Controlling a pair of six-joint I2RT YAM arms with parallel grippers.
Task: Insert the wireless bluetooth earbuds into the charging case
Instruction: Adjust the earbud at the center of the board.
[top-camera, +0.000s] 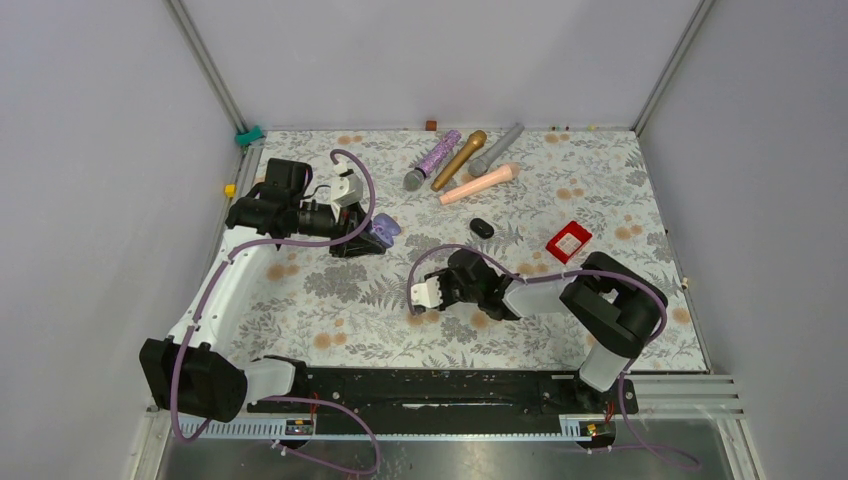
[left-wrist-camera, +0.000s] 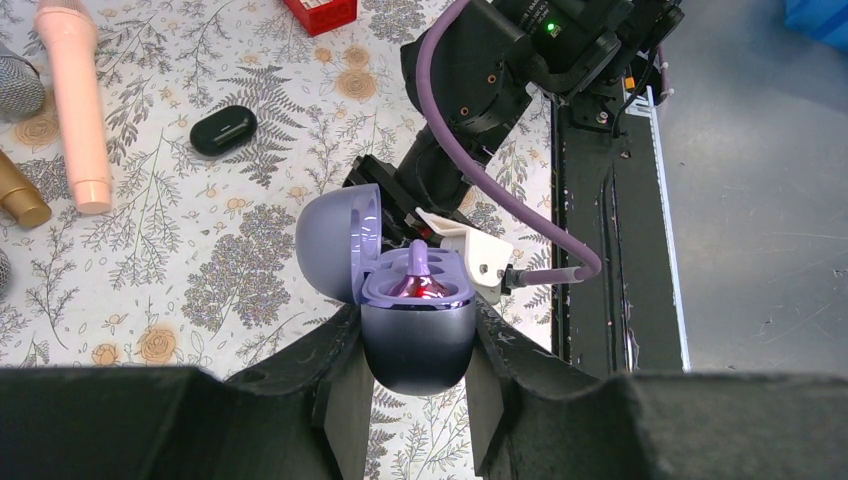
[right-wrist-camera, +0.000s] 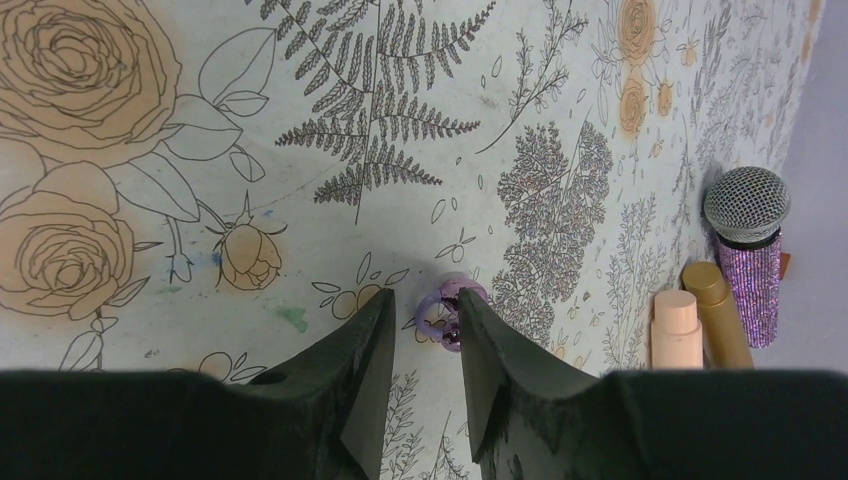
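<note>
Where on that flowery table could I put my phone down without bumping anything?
Bare cloth lies between the left arm and the right pincer, and at the far right past the red box. Crowded at the far middle: the microphones and black case.

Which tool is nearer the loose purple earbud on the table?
Right: the right tool straddles the purple earbud; the left tool is apart, gripping the open purple case.

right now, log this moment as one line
left gripper: shut on open charging case, docked earbud inside | right gripper: straddles loose earbud on table, grip unclear
</note>
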